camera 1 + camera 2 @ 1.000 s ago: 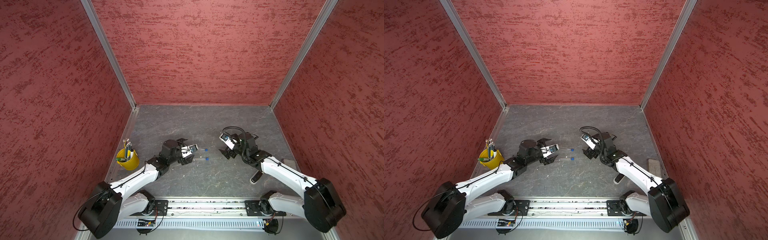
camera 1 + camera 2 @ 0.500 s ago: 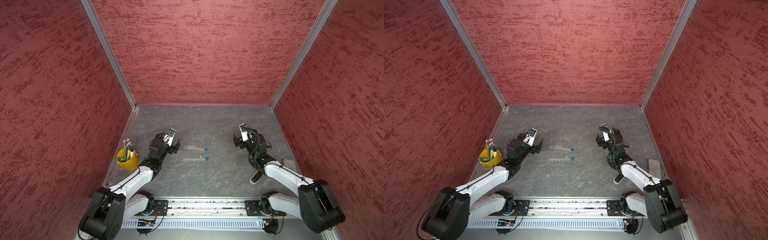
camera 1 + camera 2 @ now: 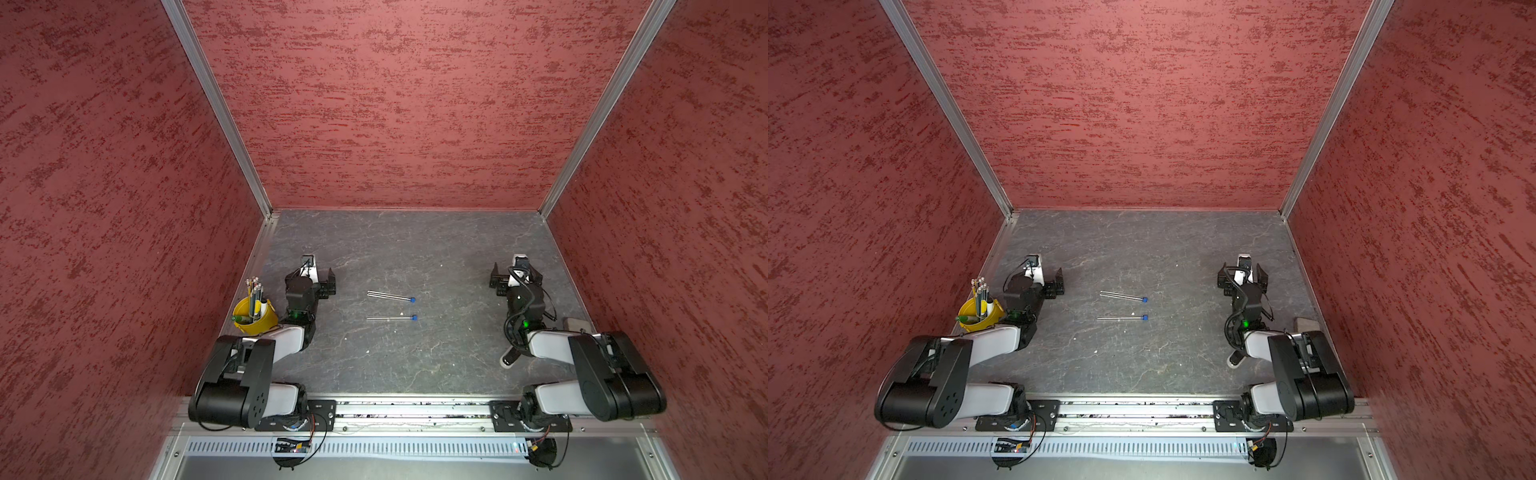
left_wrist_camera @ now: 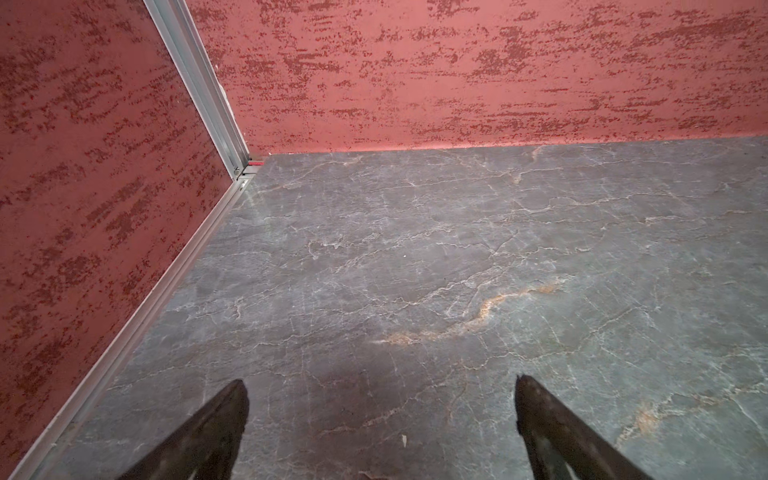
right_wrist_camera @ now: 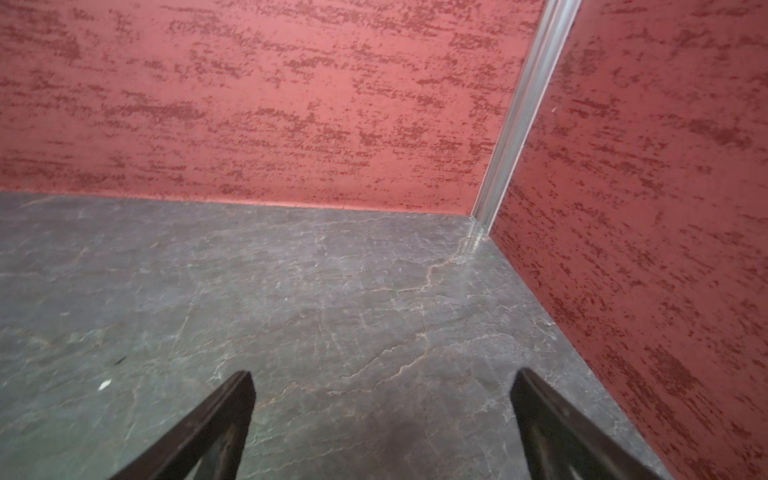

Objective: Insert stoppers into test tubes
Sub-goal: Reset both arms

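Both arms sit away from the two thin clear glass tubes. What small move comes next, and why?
Probably just park the arms. The farther clear glass test tube and the nearer test tube lie flat on the grey table, each with a tiny blue stopper at its end, apparently seated. Left gripper and right gripper are open, empty, well aside.

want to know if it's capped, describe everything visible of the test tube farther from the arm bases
The far test tube is thin, straight, clear glass with silvery glints, lying flat on the gray table. A tiny blue stopper sits at its end toward the robot's right, apparently inserted. Nothing else touches it.
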`<state>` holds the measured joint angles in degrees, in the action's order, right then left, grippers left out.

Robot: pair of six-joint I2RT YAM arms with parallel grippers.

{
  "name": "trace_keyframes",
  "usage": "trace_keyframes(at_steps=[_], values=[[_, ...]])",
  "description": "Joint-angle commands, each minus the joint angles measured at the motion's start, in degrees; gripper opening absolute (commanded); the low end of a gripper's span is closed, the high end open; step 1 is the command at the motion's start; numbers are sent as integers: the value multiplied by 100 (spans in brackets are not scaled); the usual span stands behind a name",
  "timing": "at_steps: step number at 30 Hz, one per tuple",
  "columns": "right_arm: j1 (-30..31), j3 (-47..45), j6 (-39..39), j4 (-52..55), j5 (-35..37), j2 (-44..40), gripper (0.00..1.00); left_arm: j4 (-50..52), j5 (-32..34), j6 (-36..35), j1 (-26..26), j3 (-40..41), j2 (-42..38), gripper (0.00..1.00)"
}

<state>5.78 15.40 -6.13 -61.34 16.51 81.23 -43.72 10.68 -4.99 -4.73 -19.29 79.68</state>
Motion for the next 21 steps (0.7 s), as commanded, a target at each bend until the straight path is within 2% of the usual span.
trace_keyframes(at_steps=[1, 4, 7, 9, 15, 18, 19, 21], values=[[-74, -333, 321, -1263, 90, 173, 99, -1260, -31, 181, 74, 99, 482, 99], [-133, -561, 384, -1700, 37, 316, 99, -1240, -259, 307, 220, 180, 439, 99], [-163, -599, 417, -1795, -15, 343, 99, -1858, -546, 141, 255, 216, 933, 99], [-184, -661, 407, -1932, -102, 366, 99, -1320, -698, 248, 315, 117, 753, 99], [-293, -718, 482, -2061, -346, 442, 99, -1037, -826, 298, 387, -69, 786, 99], [-379, -738, 482, -2483, -512, 809, 99, -900, -1006, 332, 470, -137, 786, 99], [-398, -638, 524, -2022, -573, 665, 99, -962, -1028, 332, 473, -137, 828, 99], [-433, -557, 512, -2040, -662, 747, 99, -867, -1053, 334, 493, -159, 799, 99]])
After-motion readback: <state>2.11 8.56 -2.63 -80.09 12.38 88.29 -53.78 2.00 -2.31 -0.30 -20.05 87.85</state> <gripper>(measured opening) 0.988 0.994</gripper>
